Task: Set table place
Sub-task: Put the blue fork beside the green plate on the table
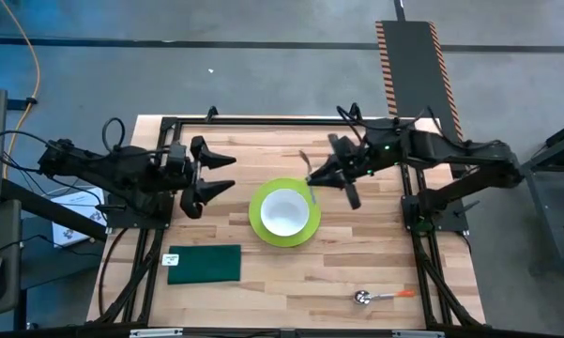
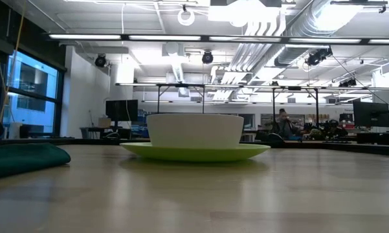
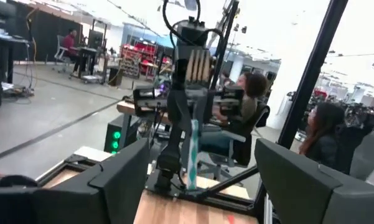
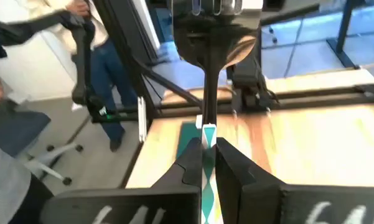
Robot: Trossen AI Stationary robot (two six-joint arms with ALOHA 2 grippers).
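**Fork aloft beside the plate**

I see the right gripper [image 1: 321,175] clenched on a fork [image 4: 206,134], held above the table [image 1: 357,263] just beside the green plate [image 1: 259,225] carrying the white bowl [image 1: 283,212]. The left gripper [image 1: 216,175] hangs spread wide, nothing in it. The high view shows the spoon [image 1: 380,297] and green cloth [image 1: 205,264] near the front edge; the right wrist view alone shows the fork's tines.

I am seeing a bowl [image 1: 283,211] sitting on a plate [image 1: 261,228] at the middle of the tabletop [image 1: 375,258]. A cloth [image 1: 204,264] is lying to the near left, a spoon [image 1: 379,297] to the near right. The right hand [image 1: 327,175] is holding a fork [image 1: 306,165] just beyond the plate.
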